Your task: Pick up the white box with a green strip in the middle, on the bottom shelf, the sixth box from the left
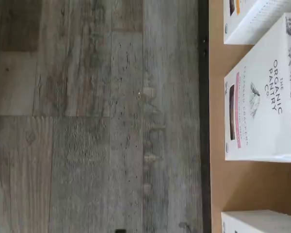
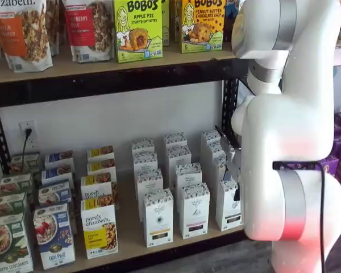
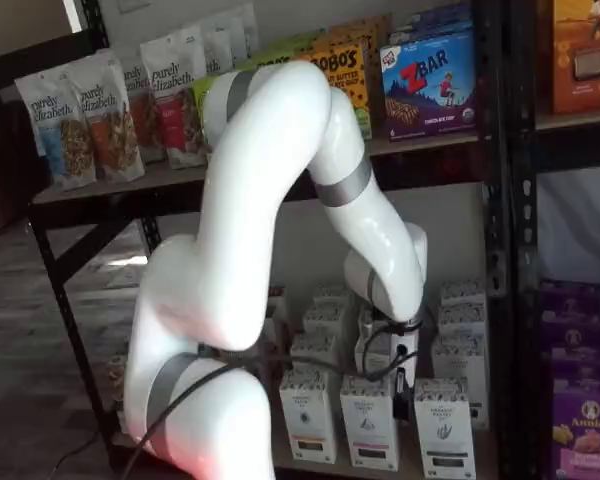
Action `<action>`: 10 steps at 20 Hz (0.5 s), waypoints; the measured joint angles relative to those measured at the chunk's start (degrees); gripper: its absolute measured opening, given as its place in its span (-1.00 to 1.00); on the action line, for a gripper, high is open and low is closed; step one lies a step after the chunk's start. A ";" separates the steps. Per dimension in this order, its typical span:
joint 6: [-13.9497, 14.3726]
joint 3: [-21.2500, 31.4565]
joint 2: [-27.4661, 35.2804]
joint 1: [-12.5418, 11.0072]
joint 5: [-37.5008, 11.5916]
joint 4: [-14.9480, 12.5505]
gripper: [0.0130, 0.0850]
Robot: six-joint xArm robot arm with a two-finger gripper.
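We find the white box [image 2: 229, 205] at the right end of the front row on the bottom shelf [image 2: 132, 243], just left of the arm [image 2: 290, 142] in that shelf view. It is a tall, slim white carton standing upright, with a speckled black-and-white band across its top, a small emblem at the centre and a dark strip low on its front. The strip's colour is hard for us to make out. In both shelf views it heads a line of like cartons [image 2: 211, 149] that runs back toward the wall.

To its left stand two more white cartons, one with a pale dark-edged strip [image 2: 193, 210] and one with a yellow strip [image 2: 158, 219]. Then come the yellow-labelled purely elizabeth boxes [image 2: 99, 227].

In the wrist view we look at a white Organic Pantry carton with a pink strip [image 1: 262, 102] on the tan board, with grey plank floor [image 1: 87, 121] beside it.

The gripper [image 3: 395, 375] hangs above the front row with its fingers spread wide and nothing in them, apart from the white box.
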 joint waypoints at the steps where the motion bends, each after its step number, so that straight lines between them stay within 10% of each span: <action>1: 1.25 -0.29 0.16 -0.10 0.27 -1.49 1.00; 4: 5.68 -3.38 2.13 -0.96 2.01 -7.14 1.00; 10: 2.25 -7.44 5.23 -1.31 1.55 -3.60 1.00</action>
